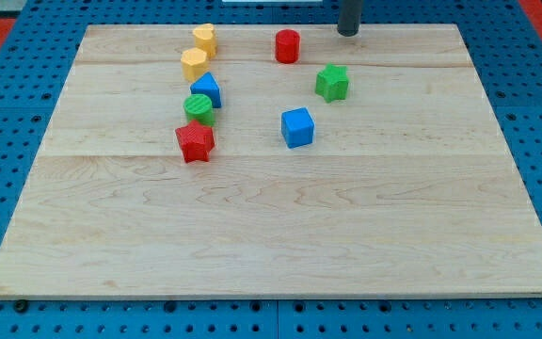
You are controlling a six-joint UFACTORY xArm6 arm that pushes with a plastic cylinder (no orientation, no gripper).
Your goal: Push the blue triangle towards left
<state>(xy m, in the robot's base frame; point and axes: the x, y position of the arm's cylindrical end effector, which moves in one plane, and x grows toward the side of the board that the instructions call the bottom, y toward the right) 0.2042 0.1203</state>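
Note:
The blue triangle (207,89) lies in the upper left part of the wooden board (271,226), between a yellow block (194,63) above it and a green cylinder (199,107) below it, touching both. My tip (348,33) stands at the view's top edge, right of centre, far to the right of the blue triangle. A red cylinder (287,45) lies between the tip and the triangle's cluster.
A second yellow block (204,39) sits at the top of the left cluster and a red star (195,141) at its bottom. A green star (331,82) lies below the tip. A blue cube (297,127) lies near the centre.

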